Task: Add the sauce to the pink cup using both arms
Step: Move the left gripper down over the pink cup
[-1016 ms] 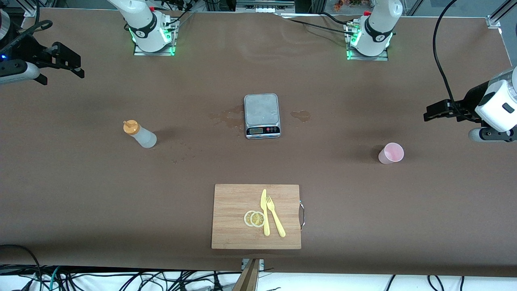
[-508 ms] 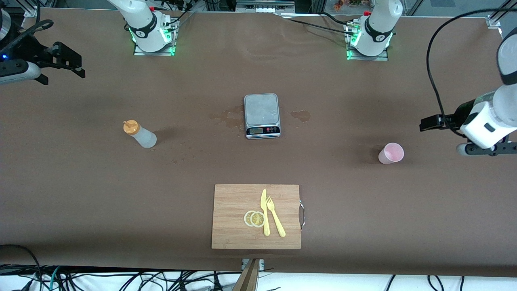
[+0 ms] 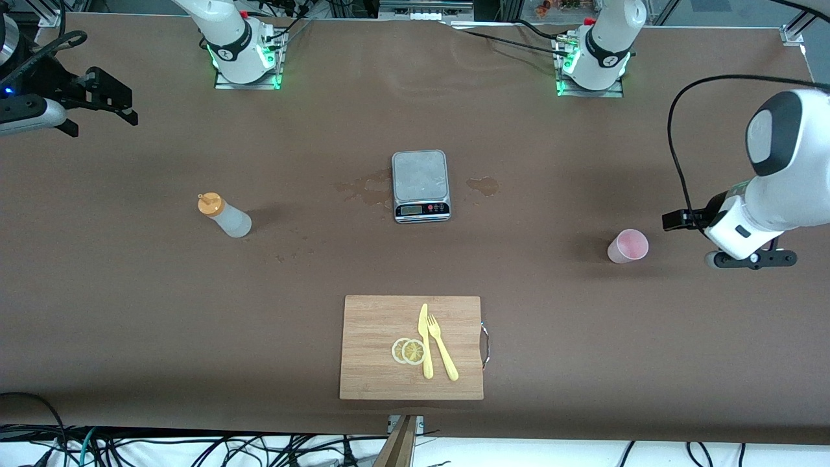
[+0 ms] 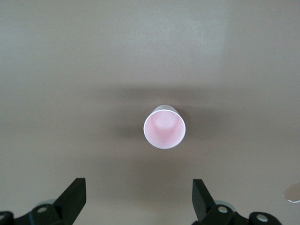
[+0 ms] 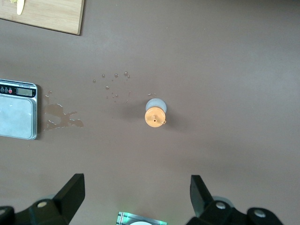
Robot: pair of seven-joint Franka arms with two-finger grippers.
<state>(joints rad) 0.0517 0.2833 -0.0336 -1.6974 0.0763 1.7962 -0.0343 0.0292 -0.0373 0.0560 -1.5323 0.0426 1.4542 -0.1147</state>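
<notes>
The pink cup (image 3: 628,246) stands upright on the brown table (image 3: 130,311) toward the left arm's end, at about 4 o'clock from the scale (image 3: 421,186) in the middle. The left gripper (image 4: 138,199) hangs over the table just beside the cup, at its 3 o'clock in the front view, fingers spread wide and holding nothing; its wrist view looks straight down into the cup's mouth.

The sauce bottle (image 3: 224,216) stands toward the right arm's end, at roughly 8 o'clock from the scale, orange cap (image 5: 155,116) up. The right gripper (image 5: 136,197) waits high over the table's edge at that end, at about 10 o'clock from the bottle, jaws also released and empty.

Between bottle and cup, wet patches (image 3: 363,189) lie on the table on either side of the scale. At 6 o'clock from the scale, nearer the front camera, a wooden cutting board (image 3: 376,383) carries two lemon slices (image 3: 408,351), a yellow knife (image 3: 425,340) and a yellow fork (image 3: 442,348). Nothing stands between either gripper and its object.
</notes>
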